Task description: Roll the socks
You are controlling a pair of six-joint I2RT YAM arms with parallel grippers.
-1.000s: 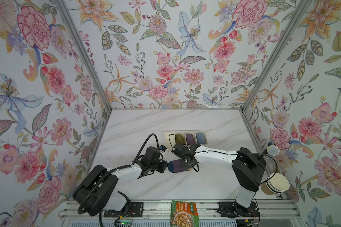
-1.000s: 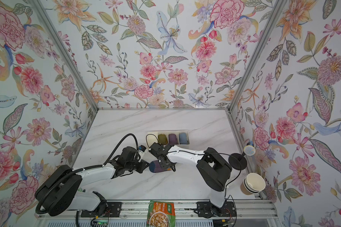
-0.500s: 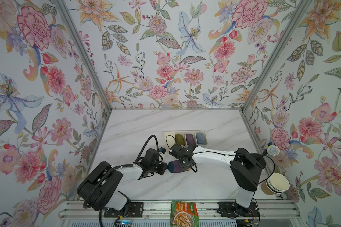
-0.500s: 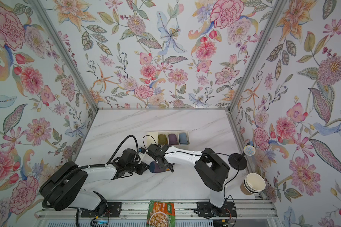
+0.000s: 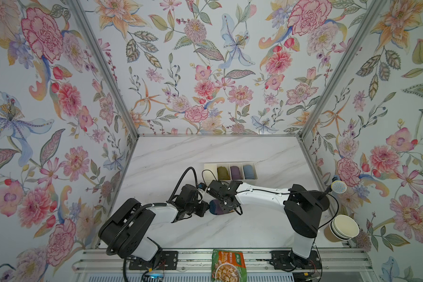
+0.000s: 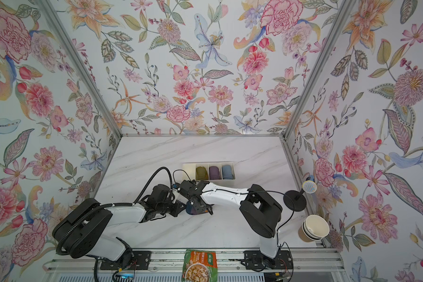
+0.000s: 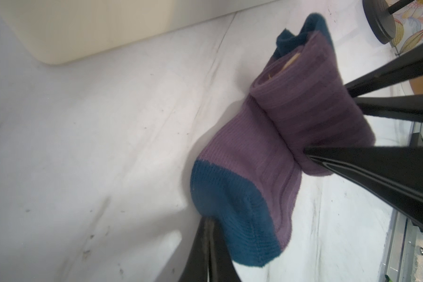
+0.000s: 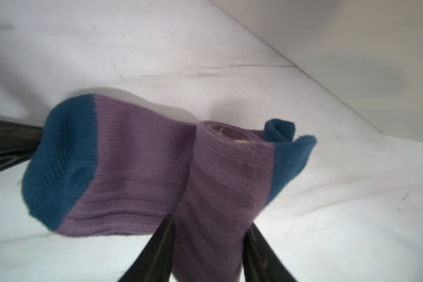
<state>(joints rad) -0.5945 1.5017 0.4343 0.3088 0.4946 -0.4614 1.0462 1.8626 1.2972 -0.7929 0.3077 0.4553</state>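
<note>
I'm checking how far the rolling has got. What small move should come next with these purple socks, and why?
Probably the right gripper should turn the rolled part toward the teal toe. Its fingers straddle the roll, a flat stretch of the socks is not yet rolled, and the left gripper pinches the toe shut, anchoring it.

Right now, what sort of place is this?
Probably a robot training booth: floral-papered walls boxing in a marble-look table, two robot arms bolted to a metal rail, purple socks between them.
</note>
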